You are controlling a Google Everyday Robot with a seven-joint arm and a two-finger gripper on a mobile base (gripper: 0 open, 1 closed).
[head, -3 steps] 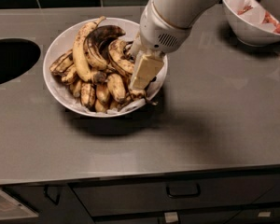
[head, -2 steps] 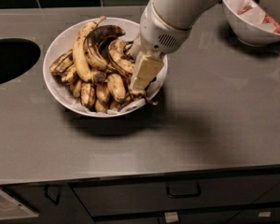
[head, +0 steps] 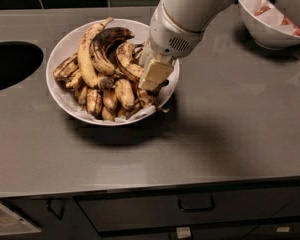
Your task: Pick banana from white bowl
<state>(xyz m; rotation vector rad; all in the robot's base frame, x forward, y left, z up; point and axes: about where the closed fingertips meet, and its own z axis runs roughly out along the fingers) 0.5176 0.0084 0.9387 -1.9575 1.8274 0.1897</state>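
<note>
The wide white bowl (head: 60, 51) sits on the grey counter at centre left and holds a pile of overripe bananas. The strongly curved, brown-speckled yellow banana (head: 126, 60) lies in the right half of the pile. A mostly black curved banana (head: 109, 38) and a longer, straighter yellow banana (head: 86, 49) lie to its left. My gripper (head: 153, 76) reaches down from the upper right into the bowl's right side. Its cream tip rests against the curved banana's right end. The white wrist hides the bowl's far right rim.
A second white bowl (head: 264, 33) with paper and reddish contents stands at the back right. A dark round opening (head: 10, 64) is cut into the counter at the left. Drawers with handles (head: 195, 206) run below the counter's front edge.
</note>
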